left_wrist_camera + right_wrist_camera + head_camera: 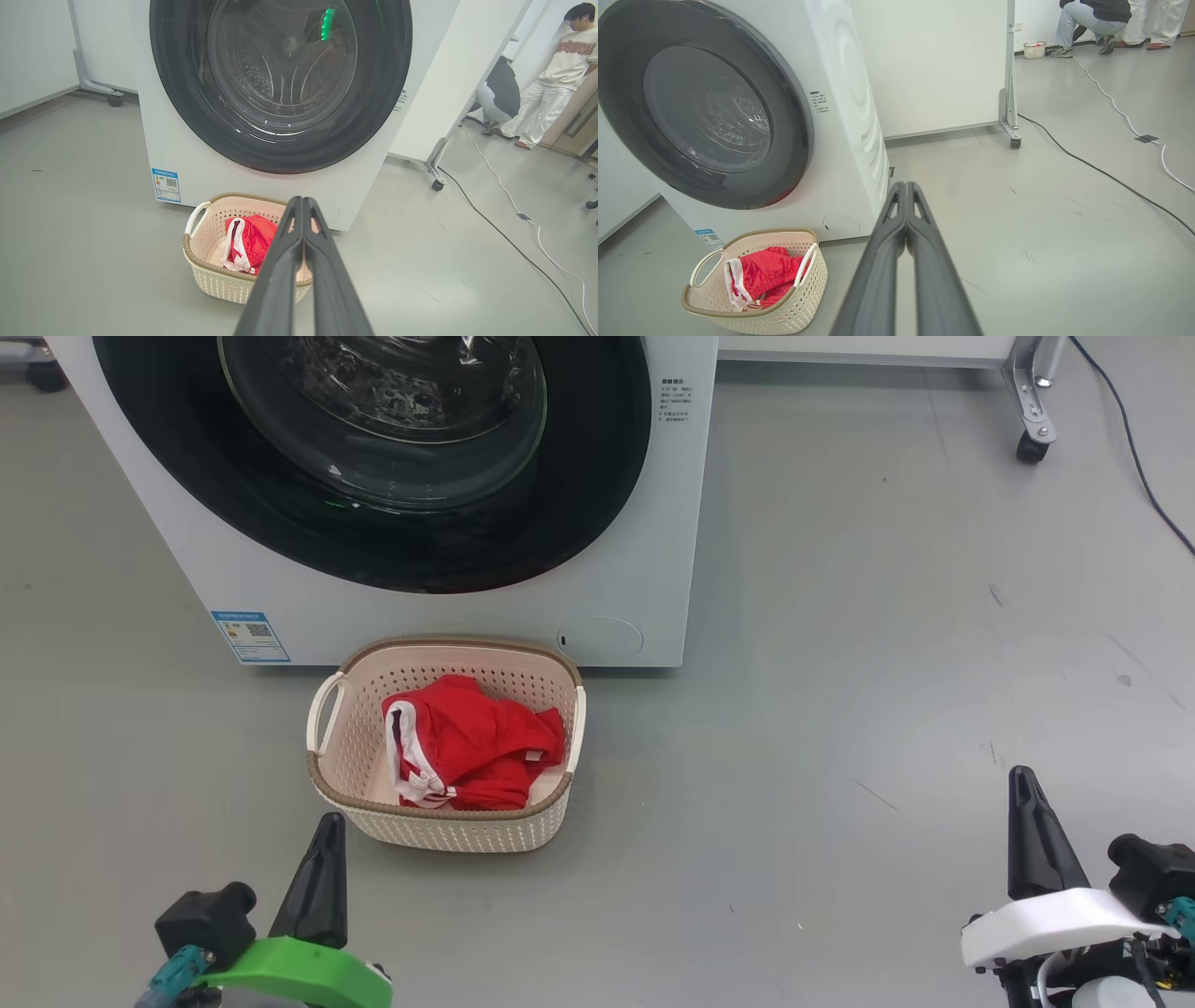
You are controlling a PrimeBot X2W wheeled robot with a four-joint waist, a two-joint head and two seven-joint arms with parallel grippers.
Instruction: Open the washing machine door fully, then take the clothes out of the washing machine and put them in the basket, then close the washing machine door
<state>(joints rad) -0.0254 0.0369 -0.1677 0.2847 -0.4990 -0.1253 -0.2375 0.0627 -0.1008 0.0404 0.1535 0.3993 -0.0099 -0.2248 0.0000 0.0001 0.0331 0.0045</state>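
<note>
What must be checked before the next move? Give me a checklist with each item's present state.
1. Washing machine door closed against the washing machine: ok, it looks flush in all three views.
2. Clothes inside the basket: ok, they lie within its walls.
3. Drum emptied: cannot tell. No red fabric shows through the glass, but reflections hide part of it.
4. Left gripper shut and empty: ok.
5. Right gripper shut and empty: ok.
6. Both grippers apart from basket and door: ok.
</note>
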